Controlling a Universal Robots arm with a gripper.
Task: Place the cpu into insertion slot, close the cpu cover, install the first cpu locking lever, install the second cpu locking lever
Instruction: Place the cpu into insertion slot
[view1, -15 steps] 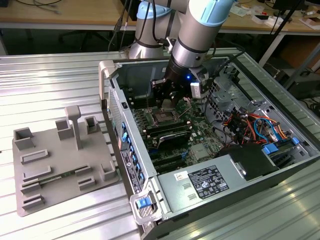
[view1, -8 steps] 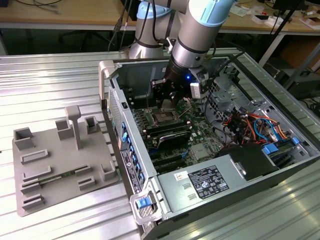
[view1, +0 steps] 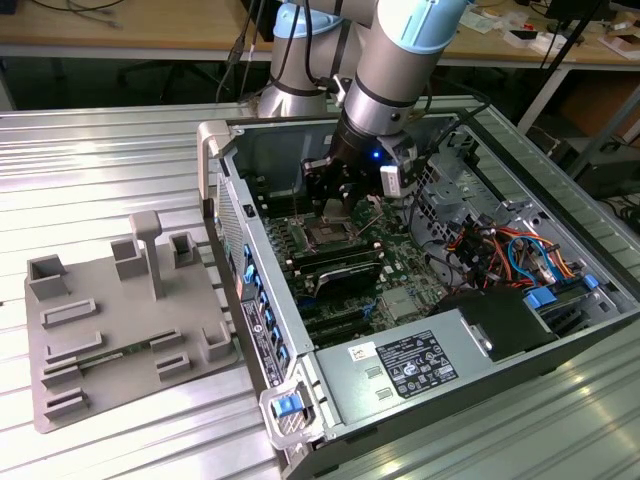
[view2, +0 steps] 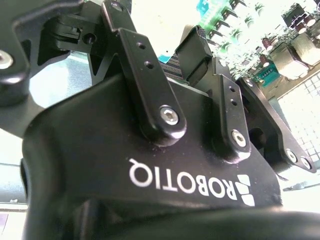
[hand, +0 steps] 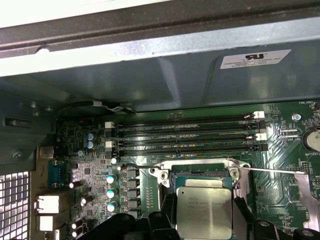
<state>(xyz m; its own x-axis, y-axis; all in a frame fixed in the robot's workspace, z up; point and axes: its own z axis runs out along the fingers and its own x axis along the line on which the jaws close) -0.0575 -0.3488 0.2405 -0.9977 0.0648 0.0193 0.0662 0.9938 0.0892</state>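
Observation:
In the first wrist view the cpu (hand: 204, 212), a flat square chip with a dull silver top, sits between my gripper's two black fingers (hand: 167, 212). My gripper (hand: 204, 220) is shut on its edges. Just beyond it lies the insertion slot (hand: 199, 175), a dark square socket with a pale metal rim on the green board. Thin wire levers (hand: 272, 172) stick out from the socket's sides. In the exterior view my gripper (view1: 335, 205) hangs inside the open computer case, right above the insertion slot (view1: 328, 237). I cannot make out the cpu cover.
Long black memory slots (hand: 185, 135) lie past the socket, with the case wall (hand: 160, 75) behind them. A grey fixture plate (view1: 120, 330) lies at the exterior view's left. A power supply (view1: 410, 365) and coloured cables (view1: 500, 255) fill the case's right side.

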